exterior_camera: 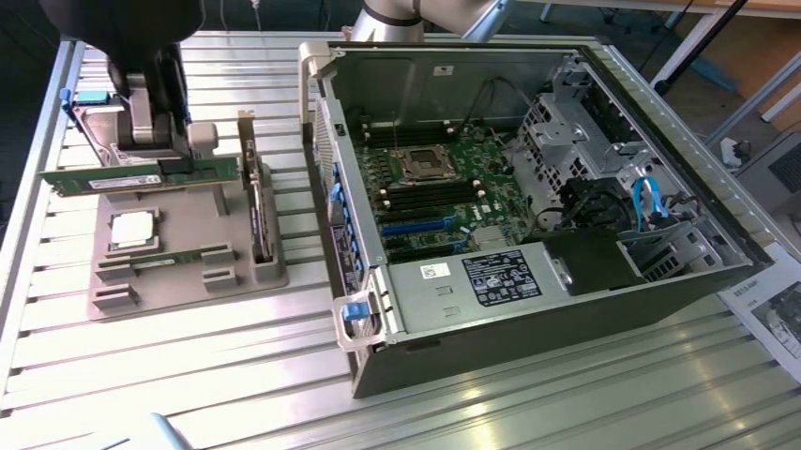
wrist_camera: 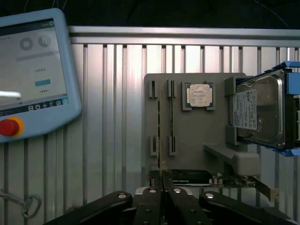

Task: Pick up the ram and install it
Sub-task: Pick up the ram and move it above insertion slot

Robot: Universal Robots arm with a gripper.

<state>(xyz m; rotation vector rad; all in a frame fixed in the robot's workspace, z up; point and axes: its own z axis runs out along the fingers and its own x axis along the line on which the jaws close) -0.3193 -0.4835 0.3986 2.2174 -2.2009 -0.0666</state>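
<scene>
Gripper clamps ram near 1 end, above tray.

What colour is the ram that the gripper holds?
Green. The exterior view shows the ram best.

No txt legible: PSU label, pendant screen.

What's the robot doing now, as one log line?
fingers: shut on ram | ram: held above gray tray | not yet in computer
</scene>
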